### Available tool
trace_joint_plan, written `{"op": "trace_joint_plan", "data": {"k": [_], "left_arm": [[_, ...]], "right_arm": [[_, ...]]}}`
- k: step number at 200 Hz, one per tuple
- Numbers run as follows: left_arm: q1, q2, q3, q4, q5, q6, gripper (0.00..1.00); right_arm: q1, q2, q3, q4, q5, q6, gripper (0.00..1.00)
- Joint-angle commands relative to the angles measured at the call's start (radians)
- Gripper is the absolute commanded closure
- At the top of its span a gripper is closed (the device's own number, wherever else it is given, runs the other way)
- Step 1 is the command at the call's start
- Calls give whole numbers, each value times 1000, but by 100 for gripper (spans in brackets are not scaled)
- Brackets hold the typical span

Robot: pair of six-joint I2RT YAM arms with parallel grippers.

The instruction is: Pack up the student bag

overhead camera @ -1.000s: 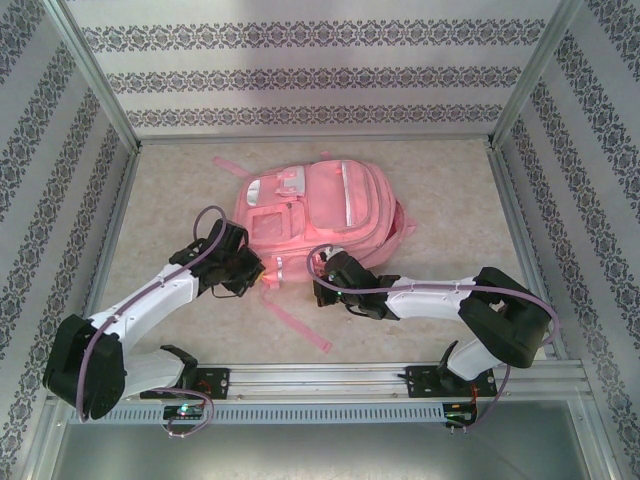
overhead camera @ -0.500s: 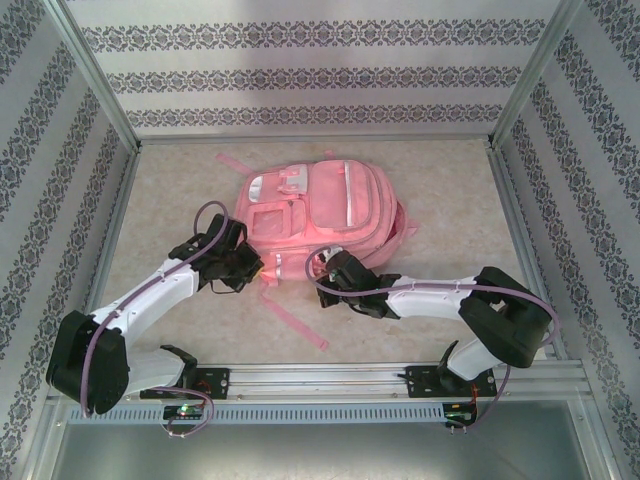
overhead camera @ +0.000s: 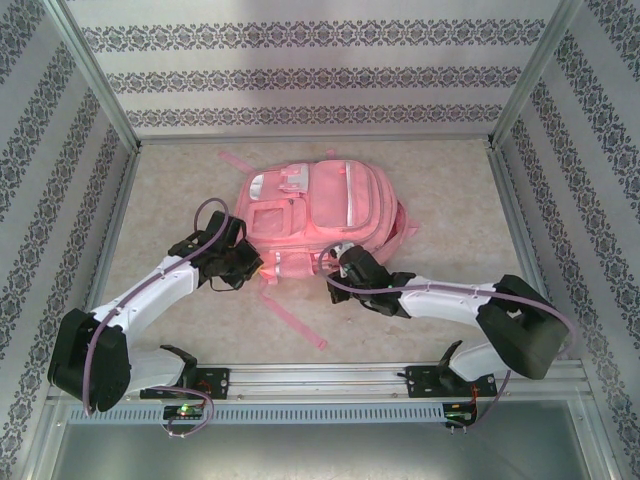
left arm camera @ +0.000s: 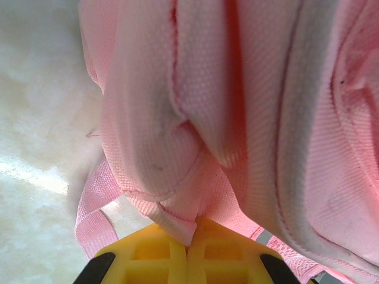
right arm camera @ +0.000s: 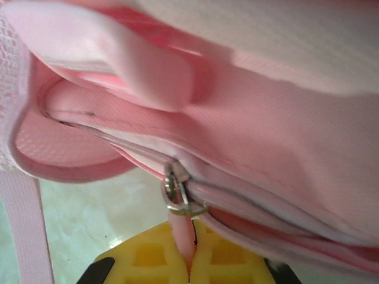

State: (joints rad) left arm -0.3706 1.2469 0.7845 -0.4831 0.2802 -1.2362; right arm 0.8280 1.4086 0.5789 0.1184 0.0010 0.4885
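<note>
1. Left tool [left arm camera: 188, 236]: fingers pinched tight on a fabric fold of the student bag [left arm camera: 249, 106], at its 7 o'clock corner.
2. Right tool [right arm camera: 190, 251]: clamped on the pink zip pull [right arm camera: 180, 229], bag's 5 o'clock edge.
3. Bag lies flat mid-tabletop [overhead camera: 170, 200], pockets up, strap [overhead camera: 295, 323] trailing toward 6 o'clock.

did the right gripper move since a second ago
Yes. The right gripper has slid right along the student bag's near edge, toward the right side rail, shut on the zipper pull.
</note>
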Motion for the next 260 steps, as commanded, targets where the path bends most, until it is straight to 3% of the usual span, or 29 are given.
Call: {"op": "trace_joint_plan", "data": {"k": [1, 138, 158, 199, 229, 260], "left_arm": [[44, 6, 33, -58, -110, 34, 100], [74, 15, 54, -84, -131, 64, 100], [79, 40, 105, -93, -137, 147, 100], [133, 243, 353, -231, -139, 362, 100], [182, 273, 424, -248, -111, 357, 61], [180, 151, 312, -220, -6, 245, 57]], "right_arm": [[-46, -42, -41, -78, 61, 2, 100], [-230, -179, -112, -220, 32, 19, 100], [-190, -177, -82, -238, -28, -32, 100], [-24, -184, -12, -251, -53, -106, 100], [22, -91, 84, -233, -65, -69, 100], [50, 22, 170, -173, -79, 42, 100]]}}
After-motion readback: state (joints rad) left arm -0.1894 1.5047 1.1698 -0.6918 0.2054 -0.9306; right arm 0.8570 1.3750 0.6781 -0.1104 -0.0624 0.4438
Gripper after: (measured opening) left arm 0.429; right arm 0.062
